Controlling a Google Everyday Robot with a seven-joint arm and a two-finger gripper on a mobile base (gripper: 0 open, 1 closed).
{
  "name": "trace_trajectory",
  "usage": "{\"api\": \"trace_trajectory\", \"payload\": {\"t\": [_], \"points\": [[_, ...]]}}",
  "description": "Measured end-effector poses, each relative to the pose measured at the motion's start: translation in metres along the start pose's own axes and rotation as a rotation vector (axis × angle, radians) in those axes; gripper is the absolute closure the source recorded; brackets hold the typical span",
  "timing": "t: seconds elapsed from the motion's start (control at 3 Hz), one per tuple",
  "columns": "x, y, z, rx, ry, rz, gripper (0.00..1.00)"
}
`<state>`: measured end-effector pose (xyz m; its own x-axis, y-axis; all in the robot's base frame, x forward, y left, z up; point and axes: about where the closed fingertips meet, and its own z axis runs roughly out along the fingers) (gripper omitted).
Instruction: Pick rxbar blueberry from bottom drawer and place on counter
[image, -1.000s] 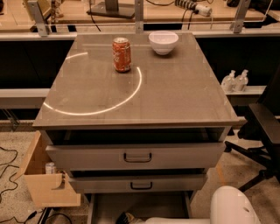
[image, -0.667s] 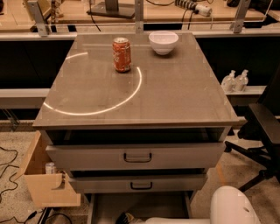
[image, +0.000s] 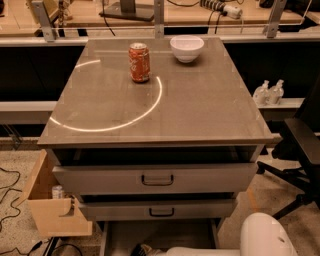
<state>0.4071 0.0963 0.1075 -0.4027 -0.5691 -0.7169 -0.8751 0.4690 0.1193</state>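
One claw (image: 142, 249) sits low in the open bottom drawer (image: 165, 234); its opening cannot be told. A soda can (image: 139, 62) stands on the tabletop (image: 200, 110).

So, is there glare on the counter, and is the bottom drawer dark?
Camera view: a bright white arc curves over the counter, left side; the bottom drawer is dim, with the end effector inside it at the frame's bottom edge.

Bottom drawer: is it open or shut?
Open. The bottom drawer juts out under the drawer front above, its floor showing; the tool reaches into it.
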Motion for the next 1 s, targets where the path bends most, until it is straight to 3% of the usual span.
{"api": "trace_trajectory", "payload": {"t": [1.0], "points": [[-0.034, -0.04, -0.148, -0.12, -0.147, -0.135, 1.0]]}}
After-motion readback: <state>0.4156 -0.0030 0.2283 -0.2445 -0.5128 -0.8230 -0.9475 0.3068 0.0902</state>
